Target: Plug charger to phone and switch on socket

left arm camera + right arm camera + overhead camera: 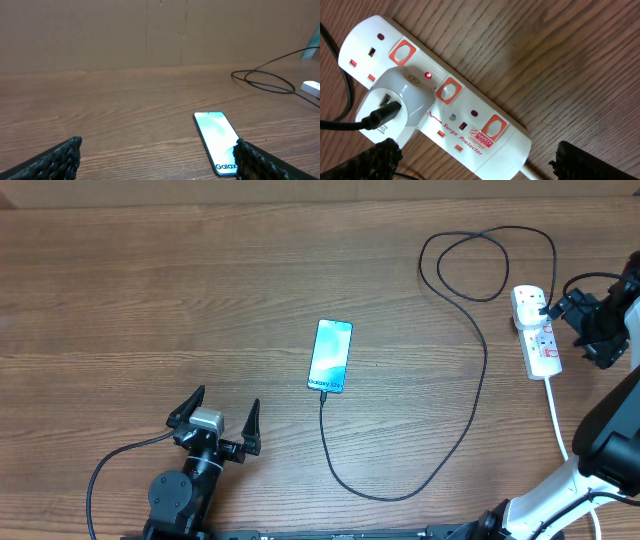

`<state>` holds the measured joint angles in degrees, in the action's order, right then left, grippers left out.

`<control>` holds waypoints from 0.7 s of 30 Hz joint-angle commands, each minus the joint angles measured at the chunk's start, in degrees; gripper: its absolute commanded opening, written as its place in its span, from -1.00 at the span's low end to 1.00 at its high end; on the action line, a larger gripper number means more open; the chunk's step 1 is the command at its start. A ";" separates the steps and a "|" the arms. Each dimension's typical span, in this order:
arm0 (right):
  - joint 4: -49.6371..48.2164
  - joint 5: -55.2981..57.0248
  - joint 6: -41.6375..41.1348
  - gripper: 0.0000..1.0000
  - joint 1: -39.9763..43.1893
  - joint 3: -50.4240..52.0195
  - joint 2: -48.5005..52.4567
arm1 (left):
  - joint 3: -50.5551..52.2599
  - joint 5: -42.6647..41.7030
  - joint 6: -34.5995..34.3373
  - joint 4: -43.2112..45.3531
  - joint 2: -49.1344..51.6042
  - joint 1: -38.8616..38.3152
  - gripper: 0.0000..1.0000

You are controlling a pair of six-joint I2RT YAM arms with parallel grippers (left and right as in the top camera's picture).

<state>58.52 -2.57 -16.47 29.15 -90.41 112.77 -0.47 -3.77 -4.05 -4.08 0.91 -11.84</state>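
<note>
The phone (pixel 331 356) lies mid-table, its cyan screen up; it also shows in the left wrist view (pixel 218 141). The black charger cable (pixel 470 420) runs from the phone's near end in a long loop to the white socket strip (pixel 536 332) at the right. In the right wrist view a white adapter (pixel 395 107) sits in the strip (pixel 465 125) with the cable's black plug (pixel 380 116) in it, and a small red light (pixel 427 75) glows. My right gripper (pixel 475 157) is open just above the strip. My left gripper (pixel 215 420) is open and empty, near-left of the phone.
The strip's thick white cord (pixel 556 415) runs toward the right arm's base. The black cable coils (pixel 480 265) behind the strip. A brown cardboard wall (pixel 150 35) stands at the table's far edge.
</note>
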 commanded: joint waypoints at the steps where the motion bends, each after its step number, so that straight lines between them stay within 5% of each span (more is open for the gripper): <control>1: -0.13 0.31 0.26 1.00 -0.63 -0.68 -4.17 | 0.20 0.79 1.09 -0.22 -0.66 0.35 0.99; 12: -0.13 0.31 0.26 1.00 -4.98 -0.68 -16.85 | 0.20 0.76 1.09 -0.22 -0.66 0.35 0.99; 21: -0.13 0.31 0.26 1.00 -16.20 -0.68 -25.88 | 0.20 0.79 1.09 -0.22 -0.66 0.35 0.99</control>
<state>58.54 -2.55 -16.49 16.12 -90.41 90.30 -0.47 -3.77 -4.05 -4.10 0.91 -11.84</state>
